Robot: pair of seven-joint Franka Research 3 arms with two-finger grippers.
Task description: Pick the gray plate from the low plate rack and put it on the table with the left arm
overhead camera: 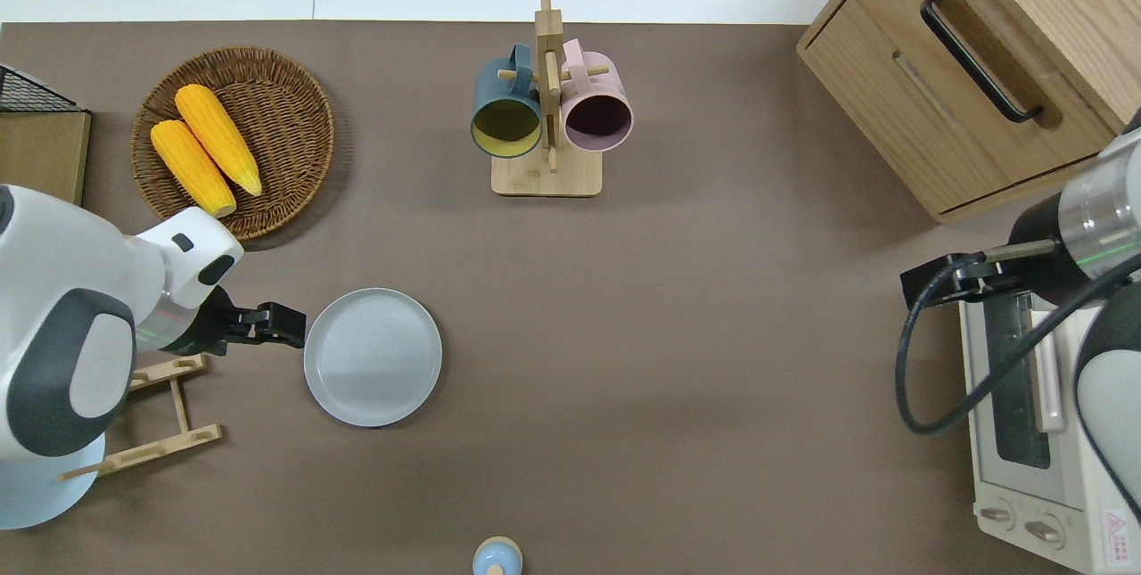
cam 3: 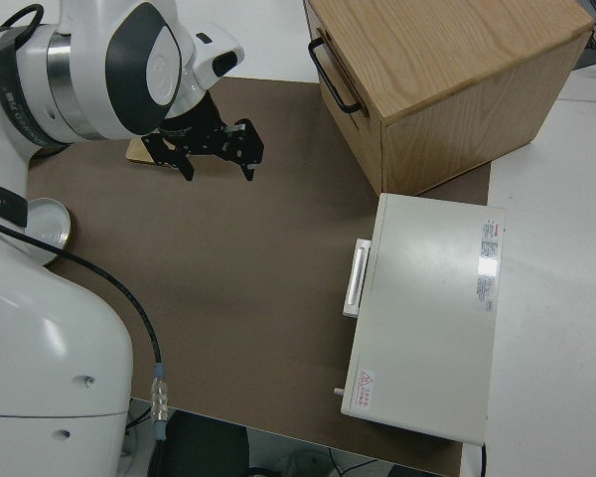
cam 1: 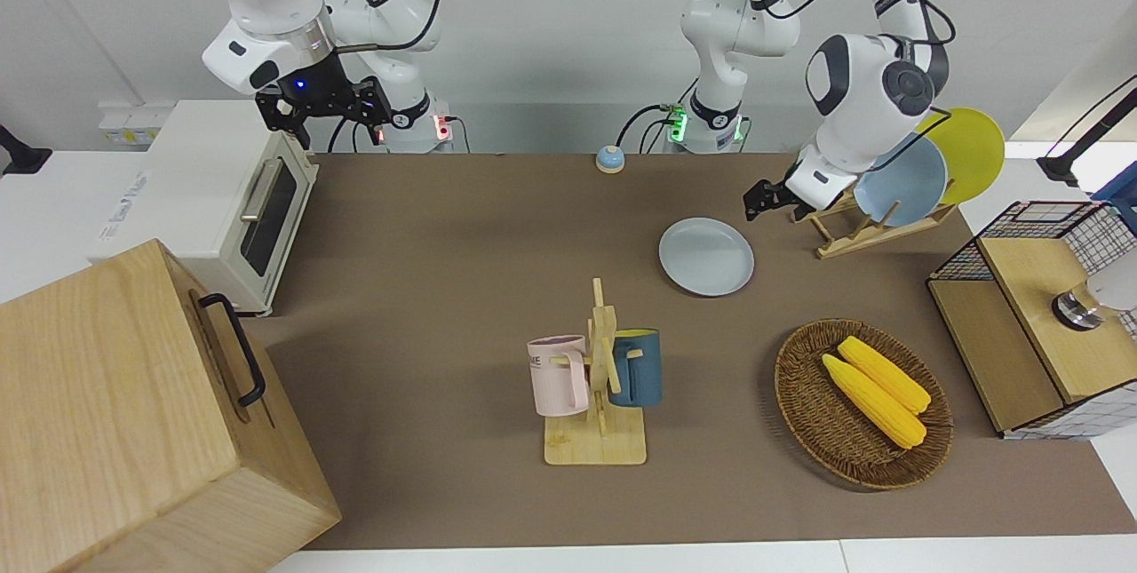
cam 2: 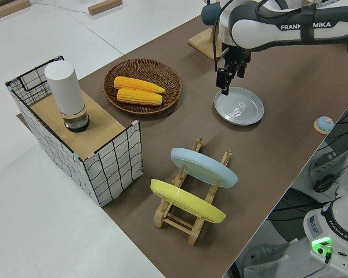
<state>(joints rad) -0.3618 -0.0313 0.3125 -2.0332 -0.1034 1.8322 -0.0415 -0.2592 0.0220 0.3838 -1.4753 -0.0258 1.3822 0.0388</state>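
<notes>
Brown tabletop (cam 1: 444, 289) fills every view. One gray plate (overhead camera: 373, 357) lies flat on it, left of centre in the overhead frame, clear of the low plate rack (cam 2: 188, 217). The front and left side views show that rack's load: two plates, light-blue plate (cam 2: 204, 167) and yellow plate (cam 2: 187, 201), leaning in its pegs. Left gripper (overhead camera: 287, 325) reaches in from the frame's left edge, pointing nearly straight down, fingers spread and empty, just beside the plate's rim. Right arm is parked.
</notes>
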